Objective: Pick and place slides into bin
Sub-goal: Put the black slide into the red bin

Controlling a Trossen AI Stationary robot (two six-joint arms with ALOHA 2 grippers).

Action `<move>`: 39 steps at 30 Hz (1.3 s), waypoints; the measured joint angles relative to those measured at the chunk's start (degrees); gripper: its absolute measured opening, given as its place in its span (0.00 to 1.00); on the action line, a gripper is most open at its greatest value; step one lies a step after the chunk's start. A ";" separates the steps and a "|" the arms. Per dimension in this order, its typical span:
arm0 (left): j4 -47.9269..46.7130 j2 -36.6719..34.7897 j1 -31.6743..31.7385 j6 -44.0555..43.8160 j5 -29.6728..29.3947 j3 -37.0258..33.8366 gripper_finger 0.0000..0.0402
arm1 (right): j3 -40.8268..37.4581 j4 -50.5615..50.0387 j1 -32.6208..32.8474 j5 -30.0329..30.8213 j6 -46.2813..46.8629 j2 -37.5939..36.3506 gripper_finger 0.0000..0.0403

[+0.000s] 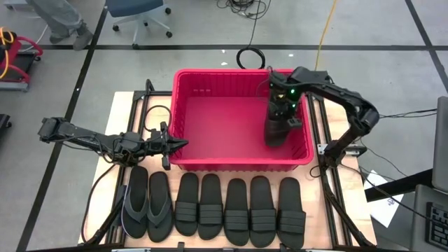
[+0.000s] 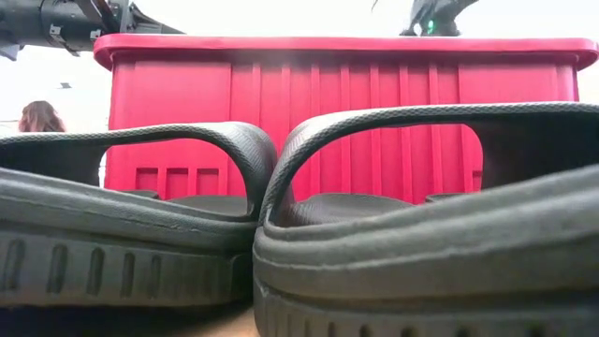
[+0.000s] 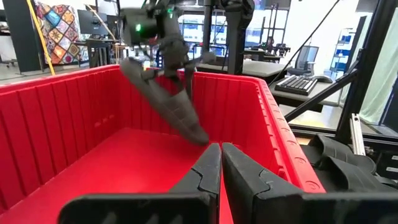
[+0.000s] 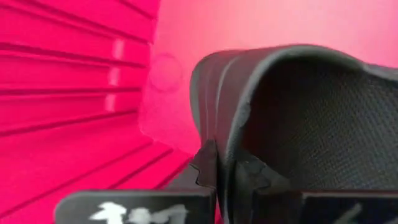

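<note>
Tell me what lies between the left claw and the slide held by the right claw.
Only bare red floor of the bin, seen in the high view.

person (image 2: 39,118) mostly hidden behind slide (image 2: 131,225); bin (image 2: 337,112) base perhaps hidden

Red bin (image 1: 210,94), black ribbed slides (image 1: 235,203)

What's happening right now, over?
Right gripper shut on a slide, hanging inside the bin. Left gripper shut, at the bin's left rim. Seven slides wait in a row. Nothing blocking.
</note>
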 joint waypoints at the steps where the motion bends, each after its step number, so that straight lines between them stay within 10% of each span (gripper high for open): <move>1: 0.01 0.00 -0.01 -0.01 0.00 0.00 0.05 | -1.01 1.41 -0.12 -0.19 0.44 0.45 0.01; 39: -0.07 0.02 -0.02 4.63 -0.07 0.00 0.05 | -4.94 1.55 -4.15 1.07 2.28 11.84 0.02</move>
